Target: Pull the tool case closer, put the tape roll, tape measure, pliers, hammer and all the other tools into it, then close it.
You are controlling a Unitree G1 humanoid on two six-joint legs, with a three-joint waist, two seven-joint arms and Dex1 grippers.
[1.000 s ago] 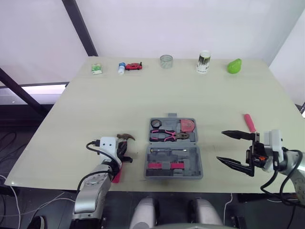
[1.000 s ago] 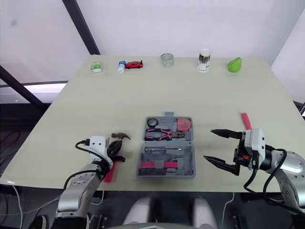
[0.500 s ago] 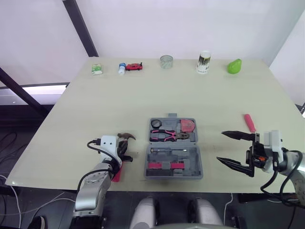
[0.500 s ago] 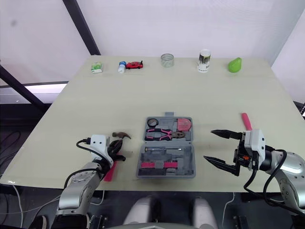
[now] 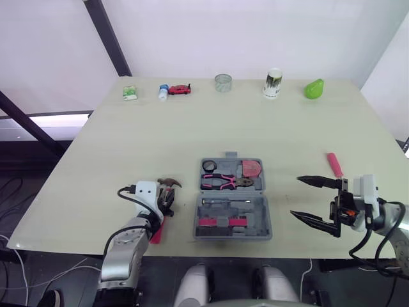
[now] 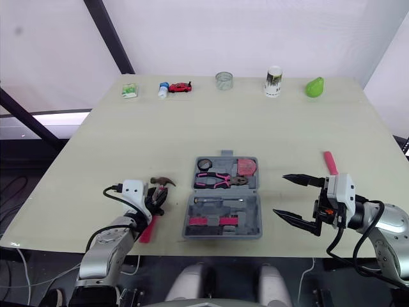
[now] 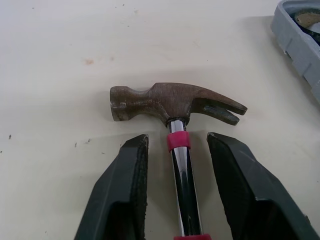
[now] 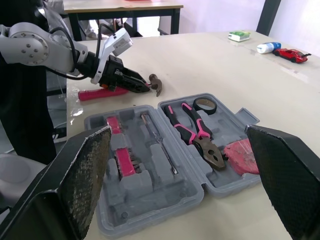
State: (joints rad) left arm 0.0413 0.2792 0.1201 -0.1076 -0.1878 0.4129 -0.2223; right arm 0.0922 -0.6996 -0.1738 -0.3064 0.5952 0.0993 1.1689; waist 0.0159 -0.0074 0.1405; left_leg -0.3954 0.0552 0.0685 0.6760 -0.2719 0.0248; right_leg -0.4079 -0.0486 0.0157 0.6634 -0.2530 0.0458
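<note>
Grey tool case (image 5: 233,199) is lying open. Left of it your left gripper (image 7: 177,136) is straddling the hammer (image 7: 170,100) shaft, unclamped; right of it your right gripper (image 5: 295,196) is gaping wide, empty.

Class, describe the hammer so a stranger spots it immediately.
Find the open grey plastic tool case near the front edge of the table. Left of it, between the left gripper's black fingers, lies the hammer: rusty claw head, chrome neck, pink handle.
</note>
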